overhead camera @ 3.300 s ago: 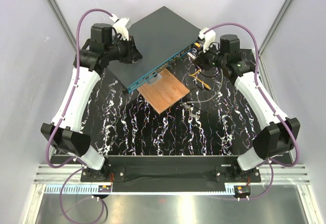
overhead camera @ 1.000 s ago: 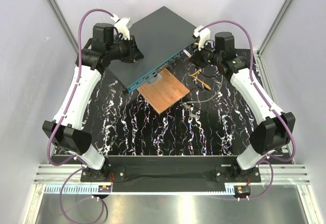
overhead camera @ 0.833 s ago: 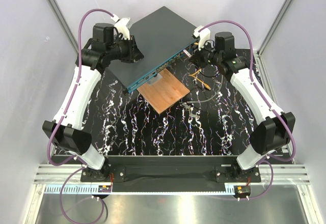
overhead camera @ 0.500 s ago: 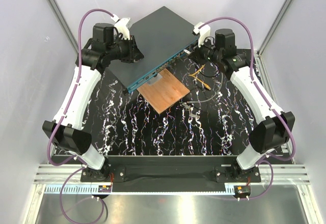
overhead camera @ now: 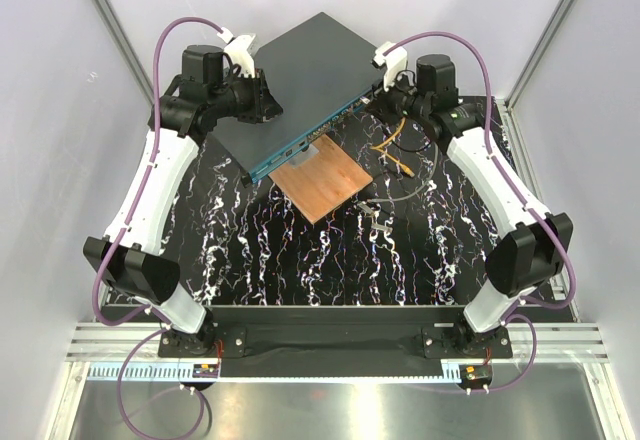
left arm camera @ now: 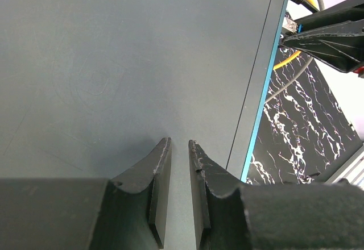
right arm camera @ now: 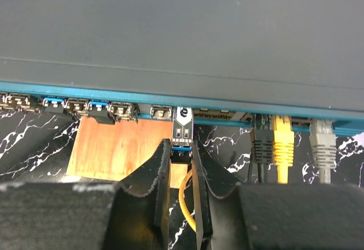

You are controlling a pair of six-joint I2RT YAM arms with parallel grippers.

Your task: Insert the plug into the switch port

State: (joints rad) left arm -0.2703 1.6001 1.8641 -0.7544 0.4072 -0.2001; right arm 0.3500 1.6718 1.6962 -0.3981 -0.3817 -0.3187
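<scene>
The switch [overhead camera: 310, 65] is a flat dark box with a teal front face [right arm camera: 68, 91] lined with small square ports. My right gripper [right arm camera: 181, 143] is shut on the plug [right arm camera: 183, 129], a small black and white module. The plug's front end meets the face at the switch port [right arm camera: 183, 111], between two neighbouring sockets; how deep it sits I cannot tell. In the top view the right gripper [overhead camera: 385, 98] is at the face's right part. My left gripper [left arm camera: 179, 143] rests on the switch's top, jaws a narrow gap apart, nothing between them.
A copper-brown plate [overhead camera: 320, 182] lies in front of the switch. Black, yellow and grey cables [right arm camera: 282, 142] are plugged into ports right of my plug. Loose cables [overhead camera: 400, 160] lie on the black marbled table [overhead camera: 300, 260]. White walls enclose the cell.
The right arm has carried the plug up and to the left, in to the teal face. The left arm and the switch have stayed put.
</scene>
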